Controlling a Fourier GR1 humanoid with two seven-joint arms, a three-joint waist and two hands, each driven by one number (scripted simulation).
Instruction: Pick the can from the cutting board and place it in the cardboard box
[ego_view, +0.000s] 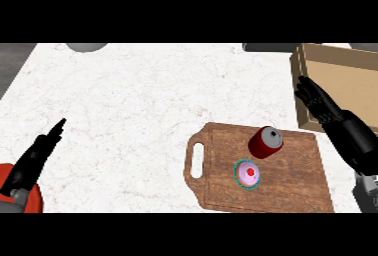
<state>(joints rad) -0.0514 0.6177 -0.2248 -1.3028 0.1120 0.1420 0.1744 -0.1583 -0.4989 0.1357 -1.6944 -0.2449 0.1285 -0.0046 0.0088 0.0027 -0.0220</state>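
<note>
1. Nearest the view's lower edge, at the left, the left hand (37, 152) rests over the white marbled counter (125, 100). Its black fingers are straight and held together, pointing up and away, and they hold nothing. A red shape shows beside its forearm in the lower left corner; what it is cannot be told.
2. To the right of it lies the wooden cutting board (291, 185), brown, with a slotted handle on its left side. It lies flat on the counter, turned a little askew.
3. On the near part of the board sits a small round thing (249, 173), pinkish white with a teal rim and a red centre; what it is cannot be told.
4. Just beyond it, still on the board near its far edge, stands the can (265, 141), red with a grey top, tilted slightly. Nothing touches it.
5. At the right, the right hand (319, 102) reaches up from the lower right corner. Its fingers are straight and spread a little, empty. It lies to the right of the can and apart from it, its fingertips in front of the near left wall of the box.
6. Farthest, at the upper right, stands the cardboard box (299, 85), open at the top, partly cut off by the view's edge.
7. Along the far edge of the counter, grey shapes show at the upper left and beside the box, too cropped to name.
</note>
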